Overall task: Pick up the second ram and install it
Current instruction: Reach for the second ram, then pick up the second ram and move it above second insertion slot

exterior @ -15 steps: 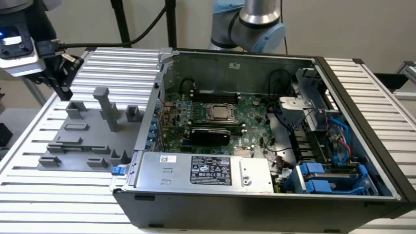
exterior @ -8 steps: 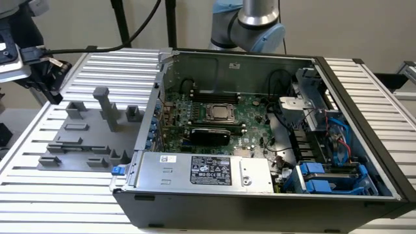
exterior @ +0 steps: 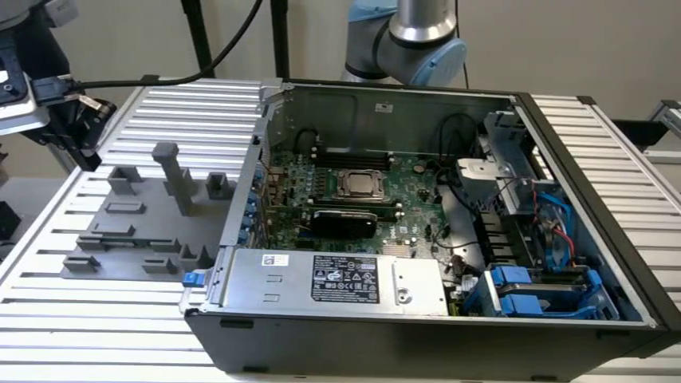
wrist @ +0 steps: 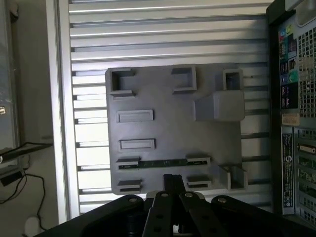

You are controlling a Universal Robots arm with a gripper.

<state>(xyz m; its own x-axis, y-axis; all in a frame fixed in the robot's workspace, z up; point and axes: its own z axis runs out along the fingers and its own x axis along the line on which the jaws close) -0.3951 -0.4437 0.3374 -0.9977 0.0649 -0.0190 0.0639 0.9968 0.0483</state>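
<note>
- The gripper hangs above the grey fixture, jaws narrow and holding nothing.
- The ram stands on its long edge in the fixture, its ends in two holders.
- The fixture sits on the slatted worktop, beside the open PC case.

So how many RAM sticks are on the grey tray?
1: the second ram sits between two small brackets near one edge of the grey tray. Any inside the computer case can't be made out.
</note>
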